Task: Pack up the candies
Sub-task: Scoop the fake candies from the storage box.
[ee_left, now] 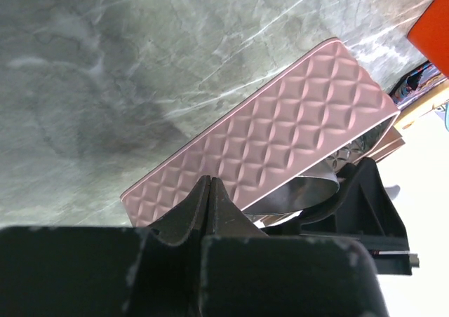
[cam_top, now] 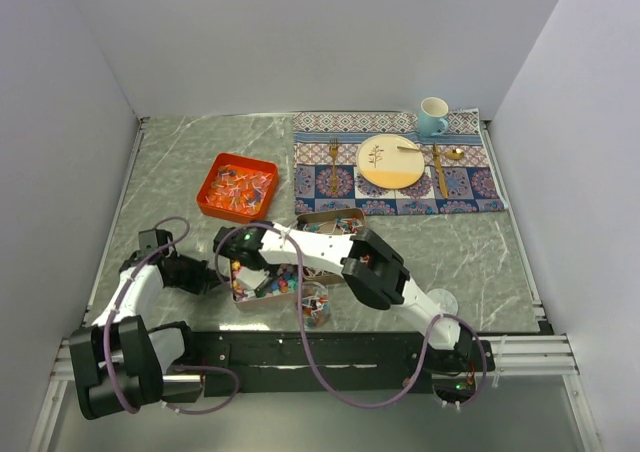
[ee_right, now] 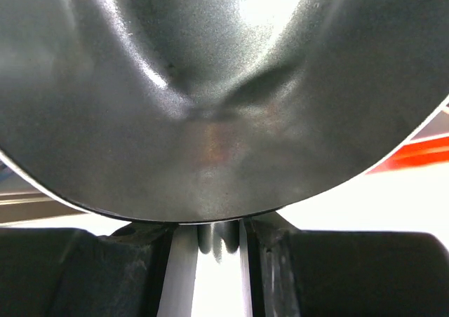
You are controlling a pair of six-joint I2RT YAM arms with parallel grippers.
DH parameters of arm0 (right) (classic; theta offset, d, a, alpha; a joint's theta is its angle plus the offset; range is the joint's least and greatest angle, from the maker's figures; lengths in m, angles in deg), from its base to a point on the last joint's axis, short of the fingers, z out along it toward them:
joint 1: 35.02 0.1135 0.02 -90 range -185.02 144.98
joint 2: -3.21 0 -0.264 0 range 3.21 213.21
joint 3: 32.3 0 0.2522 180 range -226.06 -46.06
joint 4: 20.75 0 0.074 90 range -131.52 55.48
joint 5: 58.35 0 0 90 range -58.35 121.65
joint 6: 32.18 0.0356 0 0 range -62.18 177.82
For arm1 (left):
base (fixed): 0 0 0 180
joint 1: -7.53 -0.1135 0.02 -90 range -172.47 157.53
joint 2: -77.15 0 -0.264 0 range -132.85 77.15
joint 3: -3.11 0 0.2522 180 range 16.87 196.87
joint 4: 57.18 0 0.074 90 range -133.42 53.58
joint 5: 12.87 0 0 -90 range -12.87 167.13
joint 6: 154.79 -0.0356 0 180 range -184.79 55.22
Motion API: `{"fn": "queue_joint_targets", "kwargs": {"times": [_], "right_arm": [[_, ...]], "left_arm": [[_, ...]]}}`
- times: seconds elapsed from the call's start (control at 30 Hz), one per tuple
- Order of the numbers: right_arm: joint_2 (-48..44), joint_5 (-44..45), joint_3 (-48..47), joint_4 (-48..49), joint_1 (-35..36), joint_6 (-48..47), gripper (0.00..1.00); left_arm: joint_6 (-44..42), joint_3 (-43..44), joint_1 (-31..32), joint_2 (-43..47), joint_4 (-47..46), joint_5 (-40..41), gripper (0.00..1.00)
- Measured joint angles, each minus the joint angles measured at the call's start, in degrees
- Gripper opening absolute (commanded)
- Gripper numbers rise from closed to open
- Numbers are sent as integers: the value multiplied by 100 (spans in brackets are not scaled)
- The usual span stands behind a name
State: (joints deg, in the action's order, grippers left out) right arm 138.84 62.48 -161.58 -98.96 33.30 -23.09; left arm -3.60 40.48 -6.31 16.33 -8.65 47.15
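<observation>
Right pincer clamps the metal scoop at the pink box. Left pincer is closed beside its wall. Some candies are boxed, but plenty are left in the orange tray.

Top view: the camera is high above and behind the arm bases, looking down and forward across the whole grey marble surface to the back wall. Left wrist view: low and close, looking past its own jaws along a pink quilted box to an orange tray corner. Both also show overhead. Right wrist view: almost against a curved metal piece, which fills it.
</observation>
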Motion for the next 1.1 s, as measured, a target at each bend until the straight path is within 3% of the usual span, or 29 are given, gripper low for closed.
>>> {"fn": "queue_joint_targets", "kwargs": {"times": [0.3,0.53,0.7,1.1], "right_arm": [[-13,-1641,-356,-129,-702,-61,0],[-415,-2568,317,640,-1097,-122,0],[-754,-2924,844,1158,-1239,-72,0],[-997,-2935,570,1040,-1574,192,0]], "left_arm": [[66,155,-76,-339,-330,-170,1],[83,474,-332,-551,-531,-479,1],[-7,780,-538,-807,-544,-634,1],[-396,1379,-717,-994,-627,-994,4]]}}
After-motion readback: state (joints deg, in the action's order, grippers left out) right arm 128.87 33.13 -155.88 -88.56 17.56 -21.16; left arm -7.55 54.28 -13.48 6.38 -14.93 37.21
